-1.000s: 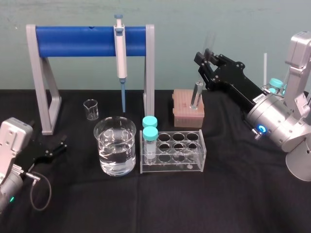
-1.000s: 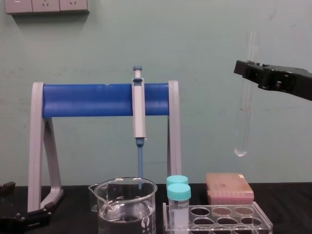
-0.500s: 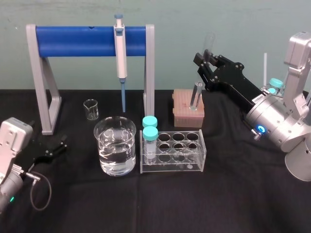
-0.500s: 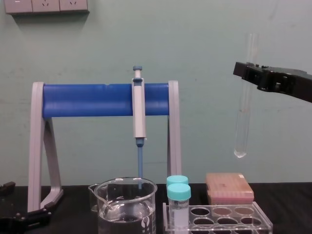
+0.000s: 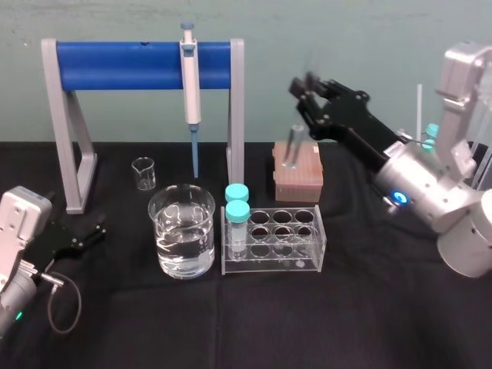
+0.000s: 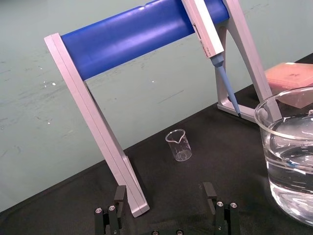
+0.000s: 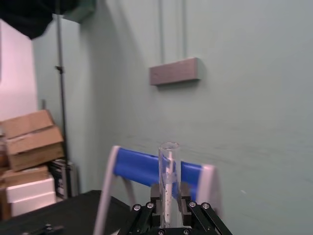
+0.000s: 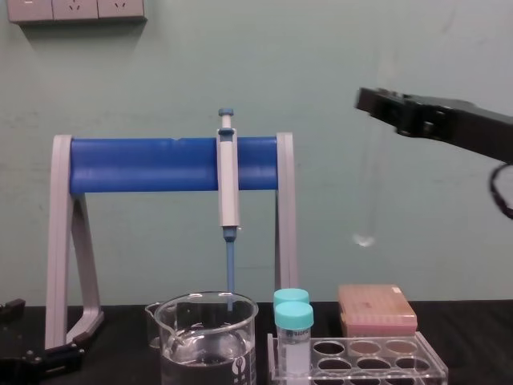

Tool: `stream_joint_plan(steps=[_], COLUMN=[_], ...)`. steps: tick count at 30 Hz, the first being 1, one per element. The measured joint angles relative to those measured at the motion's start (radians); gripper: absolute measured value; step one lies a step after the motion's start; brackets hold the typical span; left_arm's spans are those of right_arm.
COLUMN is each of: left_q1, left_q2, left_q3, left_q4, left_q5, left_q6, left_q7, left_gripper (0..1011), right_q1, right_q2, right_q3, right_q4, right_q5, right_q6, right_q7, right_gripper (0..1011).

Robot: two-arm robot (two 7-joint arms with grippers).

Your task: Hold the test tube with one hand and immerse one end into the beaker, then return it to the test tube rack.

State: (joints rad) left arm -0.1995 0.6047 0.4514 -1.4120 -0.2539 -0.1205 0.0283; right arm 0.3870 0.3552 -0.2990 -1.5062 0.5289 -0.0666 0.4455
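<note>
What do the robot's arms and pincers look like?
Silver, rounded arms. The right arm has a glowing blue ring and a black flat-fingered right pincer. The left arm has a green light, a looping black cable and a matching black left pincer.

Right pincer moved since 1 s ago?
Yes. The right pincer, shut on the test tube, has shifted to the robot's left; the tube's bottom now hangs nearer the pink box's left edge.

The beaker (image 5: 166, 231) is glossy glass, the tablecloth (image 5: 231, 330) matt black cloth.

Head looks down, chest looks level (both share the beaker (image 5: 166, 231)).
</note>
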Motion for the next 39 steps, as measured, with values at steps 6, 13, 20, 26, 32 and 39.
stream_joint_plan(steps=[6, 13, 20, 26, 32, 39], left_q1=[0.0, 0.0, 0.0, 0.0, 0.0, 0.0], left_q2=[0.0, 0.0, 0.0, 0.0, 0.0, 0.0], left_q3=[0.0, 0.0, 0.0, 0.0, 0.0, 0.0], left_q4=[0.0, 0.0, 0.0, 0.0, 0.0, 0.0], left_q5=[0.0, 0.0, 0.0, 0.0, 0.0, 0.0], left_q6=[0.0, 0.0, 0.0, 0.0, 0.0, 0.0], left_q7=[0.0, 0.0, 0.0, 0.0, 0.0, 0.0], left_gripper=[1000, 1000, 1000, 1000, 1000, 1000], right_q1=[0.065, 0.15, 0.199, 0.224, 0.236, 0.239], right_q2=[-0.038, -0.099, -0.14, -0.161, -0.175, -0.184], right_q3=[-0.059, -0.149, -0.206, -0.239, -0.258, -0.272], right_q4=[0.054, 0.156, 0.249, 0.328, 0.39, 0.43], right_q5=[0.005, 0.02, 0.026, 0.019, 0.009, -0.002], right_q6=[-0.02, -0.041, -0.061, -0.073, -0.071, -0.057], right_q7=[0.059, 0.148, 0.202, 0.221, 0.225, 0.229], right_gripper=[225, 225, 225, 225, 225, 225])
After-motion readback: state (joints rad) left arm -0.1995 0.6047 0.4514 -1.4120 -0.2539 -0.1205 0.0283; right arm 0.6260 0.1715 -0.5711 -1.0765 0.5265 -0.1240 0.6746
